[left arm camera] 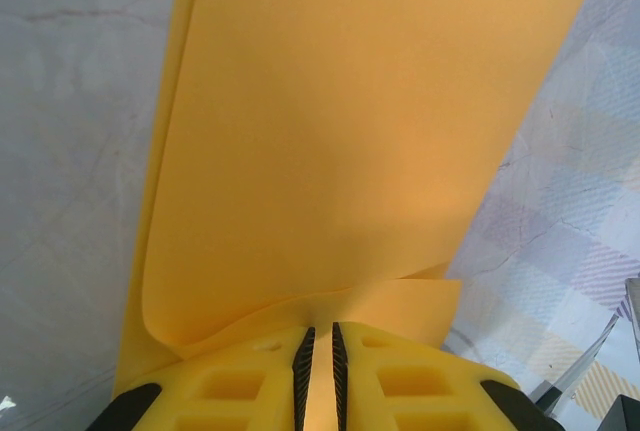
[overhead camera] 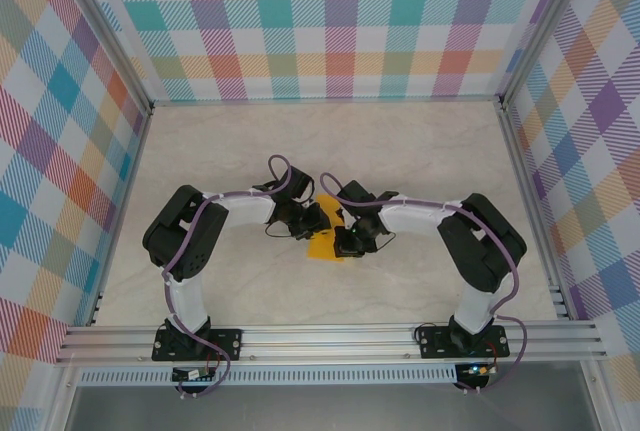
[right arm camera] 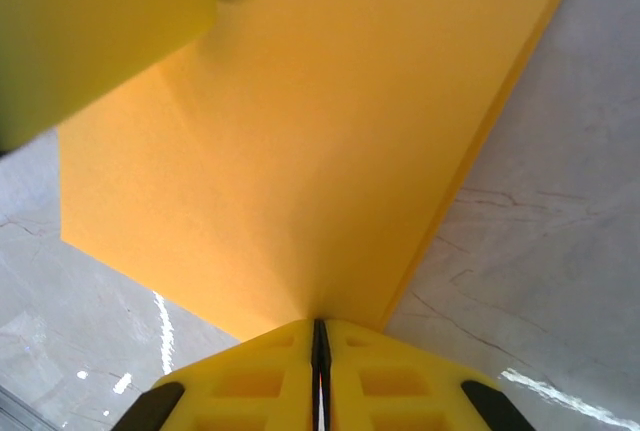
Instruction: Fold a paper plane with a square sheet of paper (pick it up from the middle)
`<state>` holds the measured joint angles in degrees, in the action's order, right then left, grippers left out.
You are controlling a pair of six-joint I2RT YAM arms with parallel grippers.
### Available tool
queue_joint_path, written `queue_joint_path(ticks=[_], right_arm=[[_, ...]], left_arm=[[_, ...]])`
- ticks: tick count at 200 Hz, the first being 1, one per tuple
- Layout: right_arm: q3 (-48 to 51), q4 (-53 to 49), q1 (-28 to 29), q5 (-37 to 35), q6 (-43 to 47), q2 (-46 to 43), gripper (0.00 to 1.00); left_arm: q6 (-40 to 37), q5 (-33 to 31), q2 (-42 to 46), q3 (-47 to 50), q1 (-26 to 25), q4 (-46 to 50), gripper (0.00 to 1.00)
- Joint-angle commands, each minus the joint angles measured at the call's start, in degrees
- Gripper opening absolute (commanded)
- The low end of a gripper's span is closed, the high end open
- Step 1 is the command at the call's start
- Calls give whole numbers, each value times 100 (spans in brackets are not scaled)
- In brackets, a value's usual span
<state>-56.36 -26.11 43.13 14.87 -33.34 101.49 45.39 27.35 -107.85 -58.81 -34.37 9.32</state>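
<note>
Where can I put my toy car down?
Bare table between the back wall and the arms, and a near patch between the arm bases. Crowded in the middle, where left gripper and right gripper are at the paper.

The square sheet of paper (left arm camera: 330,131) is thin, smooth and matt. The left gripper (left arm camera: 318,343) and the right gripper (right arm camera: 320,329) have fingers of smooth yellow plastic with a dull sheen. The table (right arm camera: 560,251) looks like veined marble, glossy where light glints. The near rail (overhead camera: 330,336) is brushed metal. The far wall (overhead camera: 340,21), checked, may be printed cloth.
</note>
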Motion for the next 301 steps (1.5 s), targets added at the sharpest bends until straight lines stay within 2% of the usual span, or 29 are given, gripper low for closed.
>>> queue_joint_path(ticks=[1,84,116,178,234,301], right_arm=[[289,-667,26,132,126,-59,8],[250,-993,21,-64,171,-587,7],[17,-587,20,-109,20,-798,8],[-439,269,28,-11,-425,-172,7],[-440,180,23,-213,-503,191,7],[-214,-61,23,-393,-463,206,7]], left_arm=[[16,-534,-386,207,-79,914,18],[10,-534,-346,238,-79,906,18],[10,-520,-346,238,-78,894,18],[21,-486,-359,237,-78,859,18],[58,-424,-291,212,-79,782,18],[62,-433,-294,148,-78,796,18]])
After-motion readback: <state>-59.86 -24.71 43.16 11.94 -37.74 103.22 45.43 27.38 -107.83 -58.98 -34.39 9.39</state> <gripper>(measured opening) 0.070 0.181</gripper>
